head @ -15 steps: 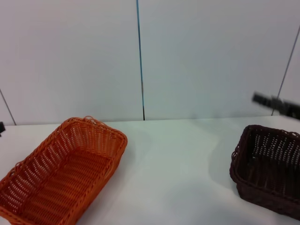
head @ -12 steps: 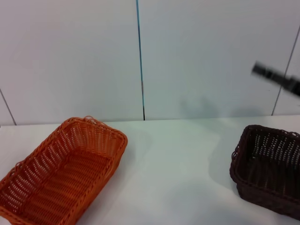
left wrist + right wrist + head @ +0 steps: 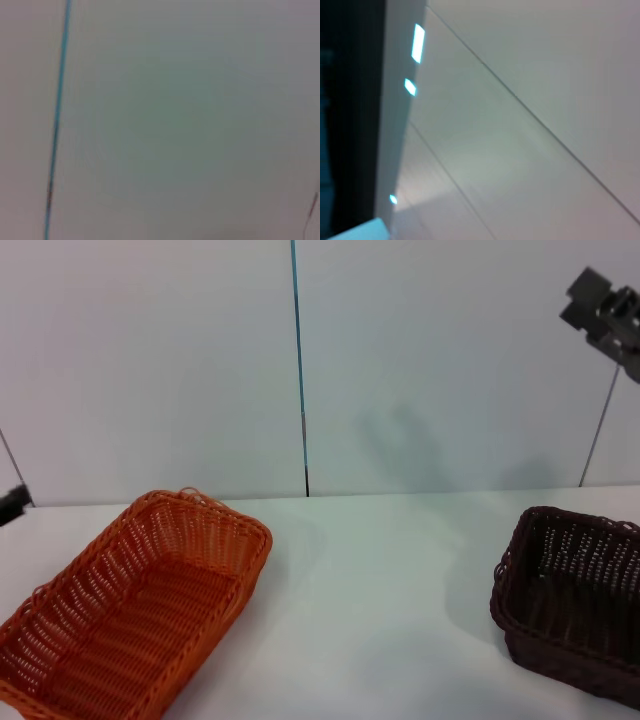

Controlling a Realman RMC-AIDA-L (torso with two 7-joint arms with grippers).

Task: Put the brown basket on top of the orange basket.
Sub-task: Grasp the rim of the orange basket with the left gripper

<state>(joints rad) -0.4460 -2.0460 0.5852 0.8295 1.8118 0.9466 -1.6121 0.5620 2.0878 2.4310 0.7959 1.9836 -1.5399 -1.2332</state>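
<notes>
Right gripper point(image 3: 606, 315) is higher than in both earlier head views, now up near the top right corner against the wall point(image 3: 450, 370), well above the brown basket point(image 3: 570, 600). Left gripper point(image 3: 12, 502) edges back in at the left edge.

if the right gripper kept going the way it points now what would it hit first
Probably the wall. The right gripper is raised high above the brown basket, and its wrist view shows mostly wall panels, no basket or table; depth is unclear.
</notes>
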